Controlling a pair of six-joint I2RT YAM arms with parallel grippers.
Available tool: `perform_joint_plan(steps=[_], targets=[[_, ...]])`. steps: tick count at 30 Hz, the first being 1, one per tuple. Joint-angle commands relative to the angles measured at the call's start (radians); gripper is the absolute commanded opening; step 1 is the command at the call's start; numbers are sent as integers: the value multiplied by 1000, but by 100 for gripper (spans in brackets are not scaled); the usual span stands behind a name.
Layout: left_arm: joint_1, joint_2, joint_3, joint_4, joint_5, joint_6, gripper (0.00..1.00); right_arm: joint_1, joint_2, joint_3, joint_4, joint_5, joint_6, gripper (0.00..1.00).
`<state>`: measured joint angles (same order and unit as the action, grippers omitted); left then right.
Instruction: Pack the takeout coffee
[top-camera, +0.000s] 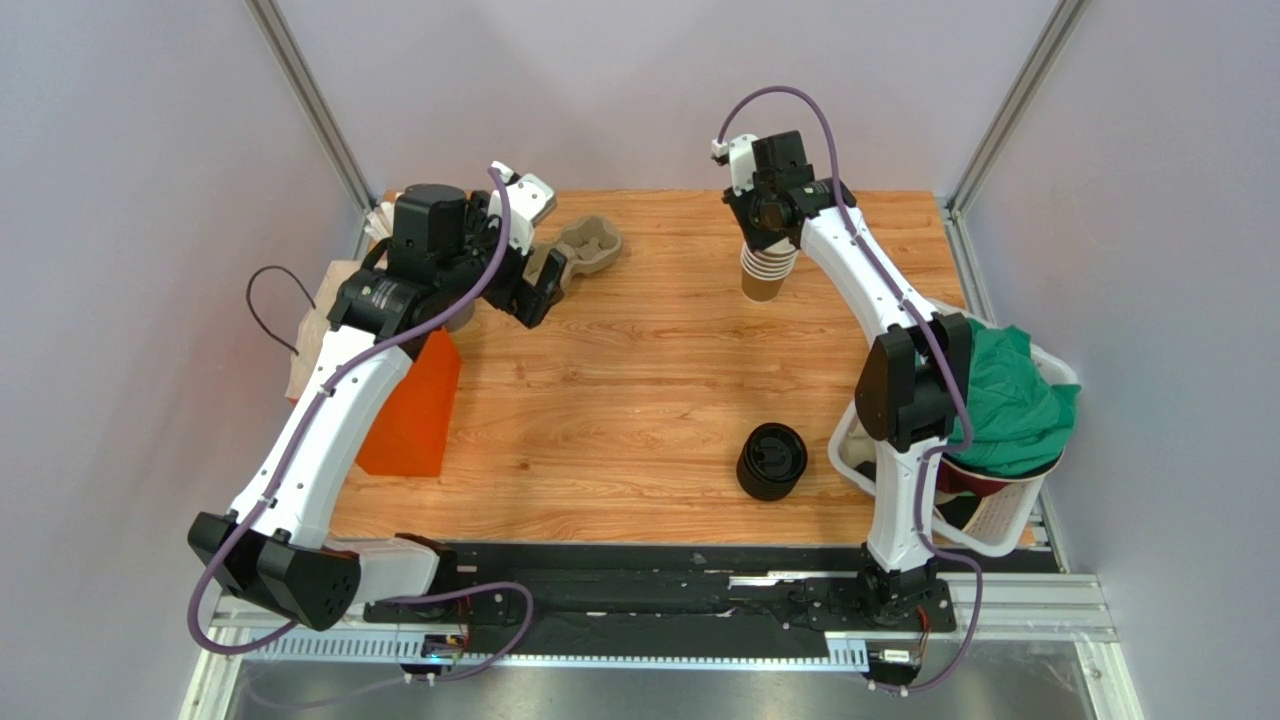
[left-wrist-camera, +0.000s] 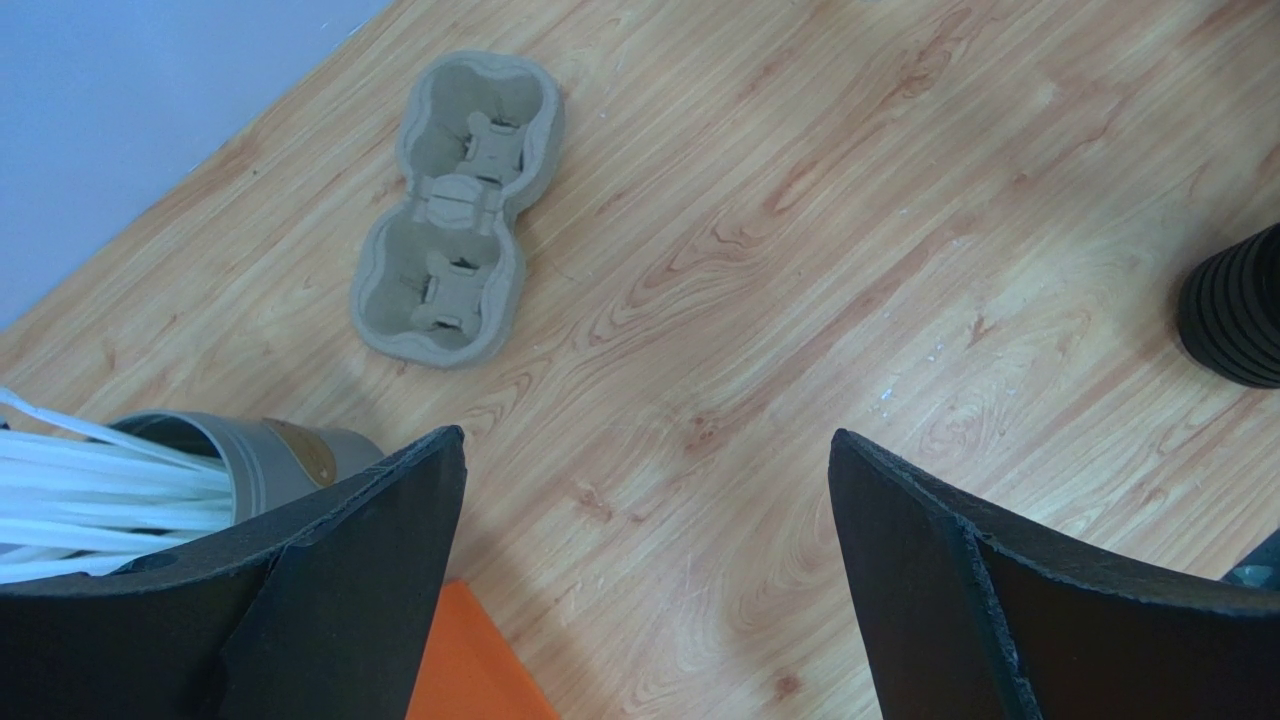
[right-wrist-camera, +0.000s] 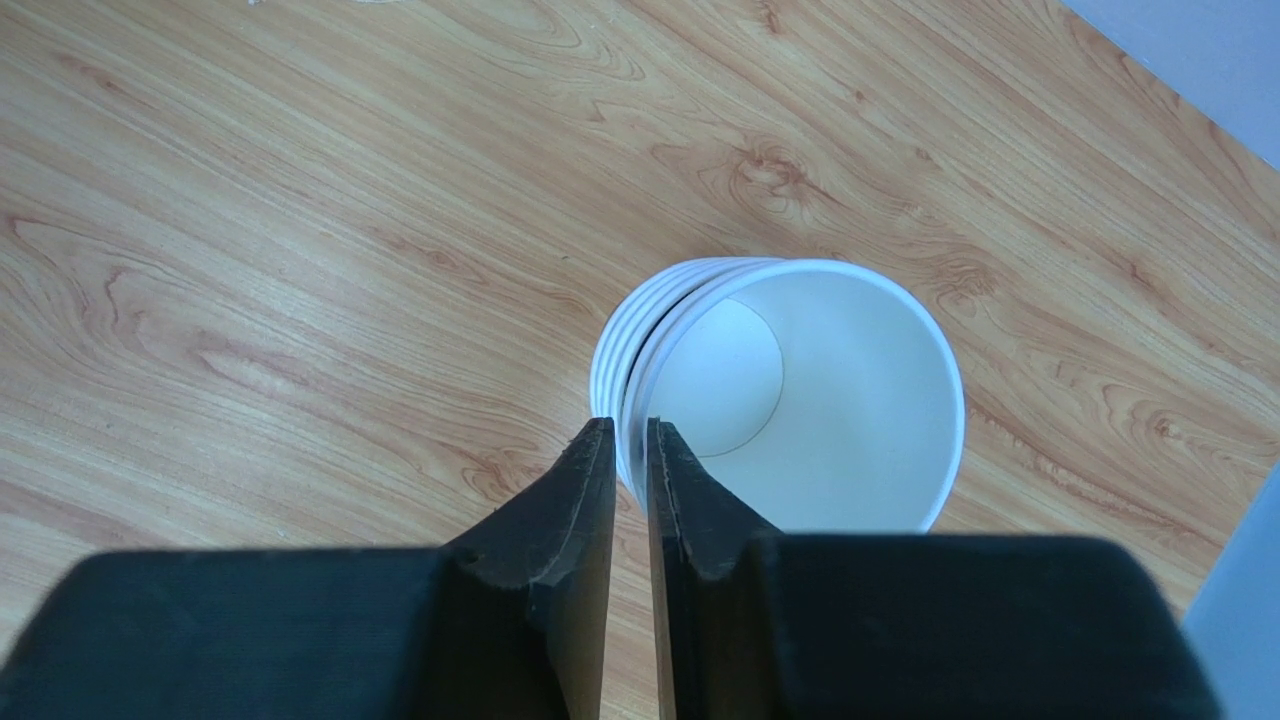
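The paper cup (right-wrist-camera: 812, 390) is the top one in a stack of brown cups (top-camera: 766, 279). The stack stands upright at the far side of the wooden worktop (top-camera: 631, 375). The cup is white inside and round, with its open mouth up. It sits a bit to one side of the cups under it, so their white rims peek out beside it. Its rim runs into the thin slit between my right jaws. I cannot tell if they squeeze it.

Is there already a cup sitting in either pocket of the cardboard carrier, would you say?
No, both pockets of the cardboard carrier lie empty, their bare bottoms showing.
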<state>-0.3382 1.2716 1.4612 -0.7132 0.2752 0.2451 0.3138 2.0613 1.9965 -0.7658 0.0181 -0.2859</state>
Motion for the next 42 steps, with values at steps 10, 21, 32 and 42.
perform_joint_plan(steps=[10,21,32,42], targets=[[-4,-2,5,31,-2,-3,99,4,-3,2,22,37,-12,21],[-4,3,8,31,-4,-3,99,4,-1,-18,22,11,-16,26],[-4,3,5,34,-10,0,99,4,-9,-18,26,13,-7,11],[-4,3,7,34,-11,0,99,4,-29,-2,34,48,-13,0]])
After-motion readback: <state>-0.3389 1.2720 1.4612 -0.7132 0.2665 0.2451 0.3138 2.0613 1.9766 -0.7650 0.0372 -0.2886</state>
